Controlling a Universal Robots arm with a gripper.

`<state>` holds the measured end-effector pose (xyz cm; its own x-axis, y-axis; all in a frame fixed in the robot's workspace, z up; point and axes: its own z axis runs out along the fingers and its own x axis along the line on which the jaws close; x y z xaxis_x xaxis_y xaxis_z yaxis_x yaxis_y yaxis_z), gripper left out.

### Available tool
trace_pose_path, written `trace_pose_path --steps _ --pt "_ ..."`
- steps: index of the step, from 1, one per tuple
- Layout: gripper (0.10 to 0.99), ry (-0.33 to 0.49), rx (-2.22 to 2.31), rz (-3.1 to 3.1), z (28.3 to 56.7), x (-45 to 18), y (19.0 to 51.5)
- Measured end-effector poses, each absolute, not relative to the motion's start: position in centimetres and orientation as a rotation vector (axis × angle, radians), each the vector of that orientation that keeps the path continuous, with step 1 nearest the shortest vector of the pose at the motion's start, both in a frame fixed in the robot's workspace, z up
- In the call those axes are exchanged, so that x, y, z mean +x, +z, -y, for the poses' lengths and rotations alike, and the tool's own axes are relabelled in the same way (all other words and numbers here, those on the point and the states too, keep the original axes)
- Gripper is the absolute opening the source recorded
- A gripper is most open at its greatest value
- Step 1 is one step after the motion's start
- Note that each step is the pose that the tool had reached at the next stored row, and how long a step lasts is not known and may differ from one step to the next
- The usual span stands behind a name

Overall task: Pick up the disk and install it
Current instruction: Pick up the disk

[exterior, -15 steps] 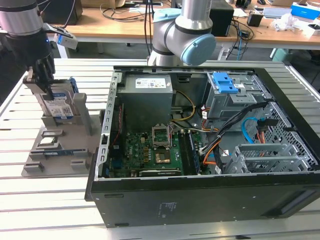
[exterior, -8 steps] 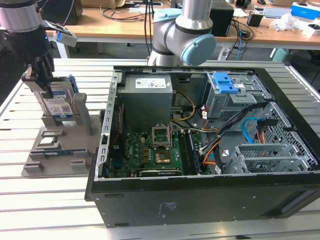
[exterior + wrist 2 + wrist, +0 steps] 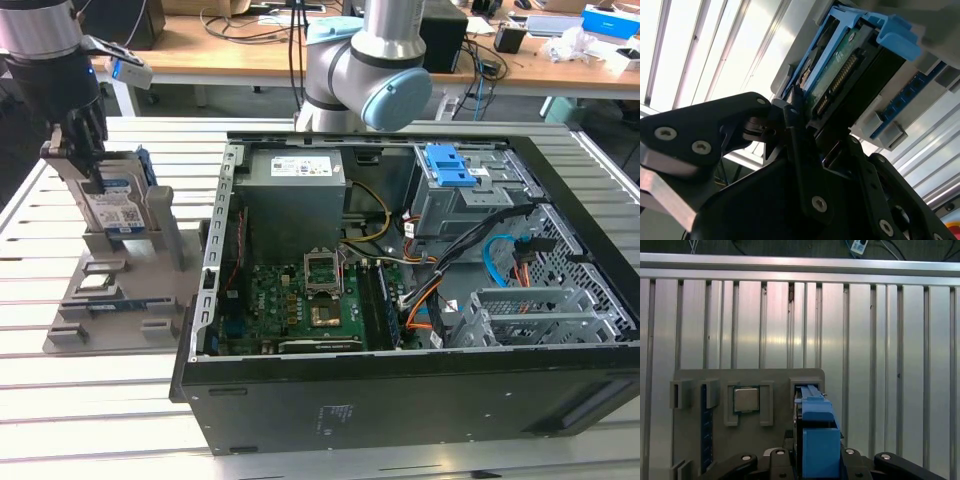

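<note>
One disk (image 3: 117,211) upright, computer case (image 3: 400,410) beside.

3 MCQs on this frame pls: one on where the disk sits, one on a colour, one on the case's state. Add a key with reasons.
1. Where is the disk relative to the case?
A. Inside it
B. Upright in the grey fixture, on the exterior view's left of it
C. Lying flat on top of it

2. What colour is the carrier framing the disk?
A. Red
B. Yellow
C. Blue

3. What state is the case in?
A. Open, with the motherboard exposed
B. Closed
C. Open, with nothing inside

Key:
1 B: the disk stands on edge in the fixture outside the case, with the gripper at its top.
2 C: the frame is blue in both wrist views.
3 A: the side is off and the board and cables show in the exterior view.
</note>
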<state>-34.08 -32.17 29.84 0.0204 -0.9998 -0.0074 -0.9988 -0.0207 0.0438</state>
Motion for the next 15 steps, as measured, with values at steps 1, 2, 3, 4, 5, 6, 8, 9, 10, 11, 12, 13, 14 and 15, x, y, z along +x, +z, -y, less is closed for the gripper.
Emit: trace_pose_path --steps 1,2,3,4,5,6,8,9,10,11,12,13,14,15 --pt "0.365 -0.056 2.225 2.18 32.2 -34.1 29.9" --pt "0.365 -0.056 2.225 2.18 32.2 -34.1 30.0" --pt "0.365 -0.056 2.225 2.18 32.2 -34.1 30.0" --pt "0.365 -0.056 2.225 2.18 32.2 -34.1 30.1" --pt "0.365 -0.056 2.225 2.18 32.2 -34.1 30.3" --pt "0.365 -0.056 2.225 2.18 32.2 -34.1 30.4" --pt "0.365 -0.056 2.225 2.18 32.2 -34.1 30.8" --pt "0.365 -0.056 2.225 2.18 32.2 -34.1 31.1" --pt "0.365 -0.056 2.225 2.18 32.2 -34.1 31.3" --pt "0.365 -0.056 2.225 2.18 32.2 -34.1 31.5" --pt "0.365 -0.056 2.225 2.18 32.2 -34.1 31.9" --pt "0.365 -0.056 2.225 2.18 32.2 -34.1 32.3" --pt "0.365 -0.056 2.225 2.18 32.2 -34.1 32.6" --pt "0.365 -0.056 2.225 2.18 32.2 -34.1 32.9"
